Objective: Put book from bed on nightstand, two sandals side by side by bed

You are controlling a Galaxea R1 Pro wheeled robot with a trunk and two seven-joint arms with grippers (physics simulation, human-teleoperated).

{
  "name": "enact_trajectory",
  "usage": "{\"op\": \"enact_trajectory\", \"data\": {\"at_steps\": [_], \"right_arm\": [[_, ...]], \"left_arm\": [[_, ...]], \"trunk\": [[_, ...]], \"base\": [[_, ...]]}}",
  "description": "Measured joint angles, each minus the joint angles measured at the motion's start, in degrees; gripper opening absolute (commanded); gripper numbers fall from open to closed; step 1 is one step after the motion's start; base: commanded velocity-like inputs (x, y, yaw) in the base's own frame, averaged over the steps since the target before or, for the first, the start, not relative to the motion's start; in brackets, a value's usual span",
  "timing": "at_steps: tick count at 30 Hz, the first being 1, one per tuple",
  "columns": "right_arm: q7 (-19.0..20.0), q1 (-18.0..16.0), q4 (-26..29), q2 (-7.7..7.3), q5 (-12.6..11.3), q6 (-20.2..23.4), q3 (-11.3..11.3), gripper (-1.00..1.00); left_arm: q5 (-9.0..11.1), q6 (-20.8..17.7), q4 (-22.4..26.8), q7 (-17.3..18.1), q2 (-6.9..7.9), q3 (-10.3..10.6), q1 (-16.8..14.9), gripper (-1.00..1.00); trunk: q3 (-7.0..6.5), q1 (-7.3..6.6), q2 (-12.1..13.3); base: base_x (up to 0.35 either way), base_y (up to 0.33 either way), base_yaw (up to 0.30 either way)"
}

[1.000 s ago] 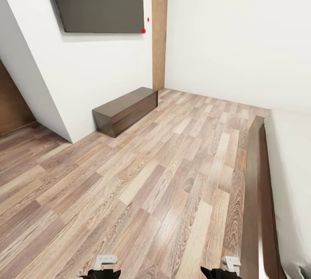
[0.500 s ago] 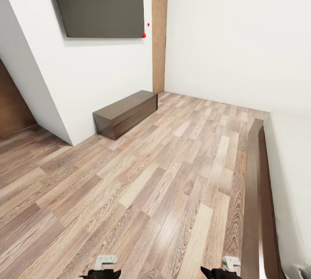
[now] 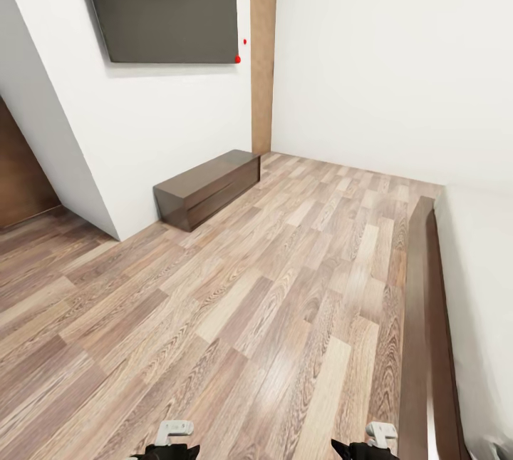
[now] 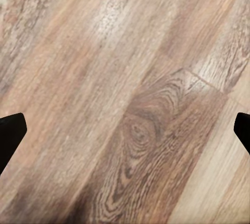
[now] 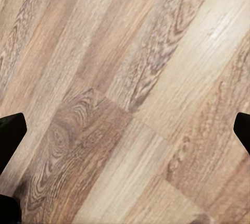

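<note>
The bed (image 3: 456, 317) runs lengthwise along the robot's right, nearer the right gripper (image 5: 125, 130) than the left gripper (image 4: 125, 130), both spread wide and empty.

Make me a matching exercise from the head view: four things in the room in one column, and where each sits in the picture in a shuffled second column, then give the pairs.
Things:
1. dark wall panel
2. low brown cabinet
3. bed
4. wooden floor

Places:
A. along the right edge of the picture
B. spread across the middle and bottom
C. high on the wall, upper left
D. on the floor against the white wall, left of centre

Pairs: 1-C, 2-D, 3-A, 4-B
</note>
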State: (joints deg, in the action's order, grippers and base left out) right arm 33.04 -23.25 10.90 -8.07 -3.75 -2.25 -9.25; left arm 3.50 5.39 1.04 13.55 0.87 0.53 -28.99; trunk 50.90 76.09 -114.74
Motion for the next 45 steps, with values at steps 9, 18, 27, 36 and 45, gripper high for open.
{"op": "enact_trajectory", "data": {"at_steps": [9, 18, 27, 36, 45], "right_arm": [[0.0, 0.0, 0.0, 0.0, 0.05, -0.08, 0.0, 1.0], [0.0, 0.0, 0.0, 0.0, 0.08, -0.09, 0.0, 1.0], [0.0, 0.0, 0.0, 0.0, 0.08, -0.09, 0.0, 1.0], [-0.05, 0.0, 0.0, 0.0, 0.08, -0.09, 0.0, 1.0], [-0.09, 0.0, 0.0, 0.0, 0.08, -0.09, 0.0, 1.0]], "left_arm": [[0.0, 0.01, 0.0, 0.0, -0.05, 0.0, 0.02, 1.0], [0.0, 0.01, 0.0, -0.05, -0.4, 0.0, 0.02, 1.0], [0.02, 0.01, 0.0, -0.07, -0.78, 0.0, 0.03, 1.0], [0.0, 0.01, 0.0, -0.06, -0.79, 0.0, 0.03, 1.0], [0.0, 0.09, 0.0, -0.06, -0.79, 0.0, 0.03, 1.0]], "trunk": [[-0.74, 0.0, 0.0], [-1.57, 0.0, 0.0], [-2.39, 0.0, 0.0], [-2.96, 0.0, 0.0], [-3.0, 0.0, 0.0]], "base": [[0.0, 0.0, 0.0], [0.0, 0.0, 0.0], [0.0, 0.0, 0.0], [0.0, 0.0, 0.0], [0.0, 0.0, 0.0]]}}
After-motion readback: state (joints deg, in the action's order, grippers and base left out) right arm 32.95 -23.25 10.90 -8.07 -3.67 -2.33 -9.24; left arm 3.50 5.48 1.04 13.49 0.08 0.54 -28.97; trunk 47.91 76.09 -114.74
